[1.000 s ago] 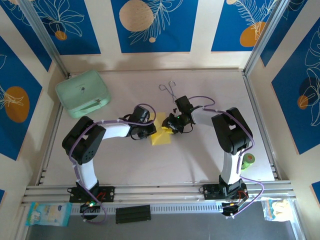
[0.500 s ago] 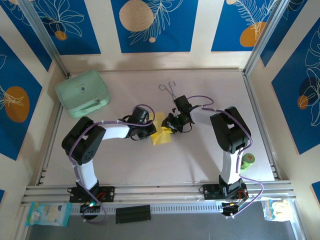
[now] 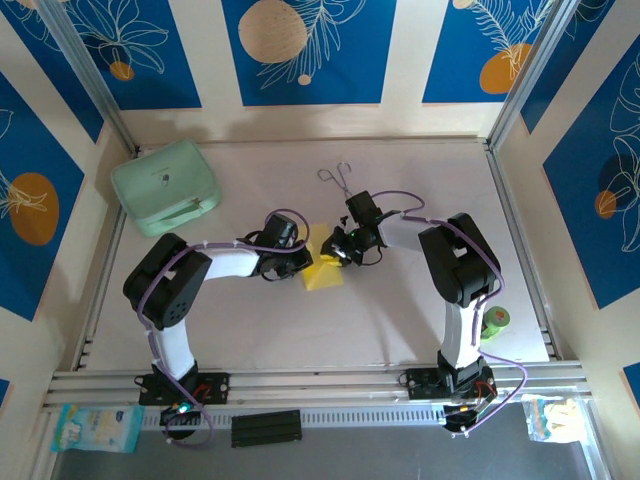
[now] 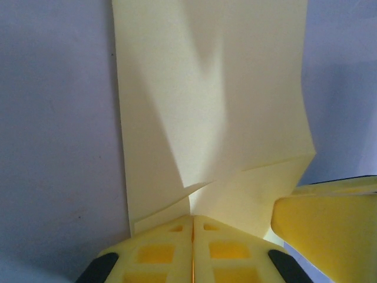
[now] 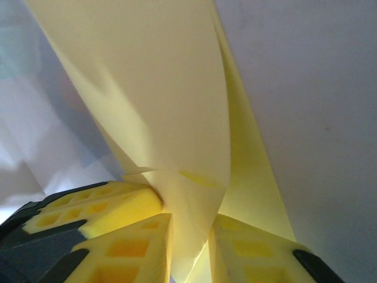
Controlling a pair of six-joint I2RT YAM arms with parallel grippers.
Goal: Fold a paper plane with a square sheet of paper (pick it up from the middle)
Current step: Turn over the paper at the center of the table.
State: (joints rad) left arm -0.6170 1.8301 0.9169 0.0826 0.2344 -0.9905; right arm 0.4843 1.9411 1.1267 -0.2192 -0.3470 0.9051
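- Puts the square sheet of paper (image 3: 322,272) mid-table (image 3: 400,320), between the two wrists, well apart from the mint-green case (image 3: 165,187) and clear of the thin metal tongs (image 3: 336,180) further back.
- Pinches the sheet's near edge in the left gripper (image 4: 192,219): fingers pressed flat together with no gap, and a small curl of paper caught right at their tips.
- Brackets a raised fold of the sheet with the right gripper (image 5: 189,233): jaws narrow, with yellow paper running up between the fingers. Cannot tell whether it is clamped firmly or merely closing around it.
- Shows folding under way: overlapping layers, a slanted crease across the upper face, and one flap lifted off the table rather than lying flat.
- Reads, from above, as a smaller creased wedge, no longer a flat square.
- Judges the task roughly midway: some early folds made, but no narrow dart shape, no clean centre crease and no single sharp point yet.
- Leaves, most likely, pressing the lifted flap down, adding the remaining folds for nose and wings, then letting go of a finished plane.
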